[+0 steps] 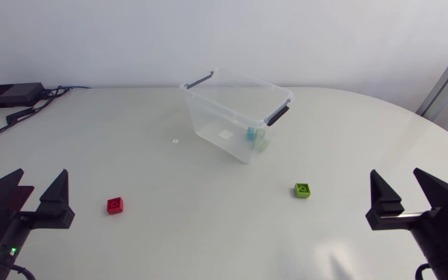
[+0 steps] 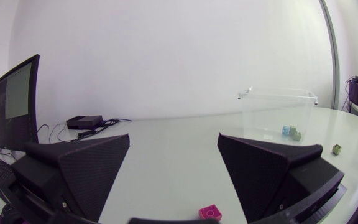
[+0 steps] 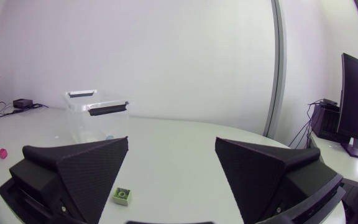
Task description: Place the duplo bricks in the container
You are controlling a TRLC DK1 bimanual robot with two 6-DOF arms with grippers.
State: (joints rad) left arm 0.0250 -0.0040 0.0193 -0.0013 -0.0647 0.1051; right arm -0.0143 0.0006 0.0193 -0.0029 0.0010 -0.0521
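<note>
On the white table (image 1: 131, 140) before the clear container (image 1: 238, 113) lie a red brick (image 1: 115, 204) and green brick (image 1: 302, 190), three bricks (image 1: 255, 137) hazy inside it; left tool (image 1: 41, 177) and right tool (image 1: 395, 174) gape wide.

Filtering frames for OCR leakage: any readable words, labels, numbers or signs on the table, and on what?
No legible text in any view.
White patch on the floor of the container, maybe a label: too small to read.
Small round mark on the table: too small to read.
Red brick, green brick: no print visible.
</note>
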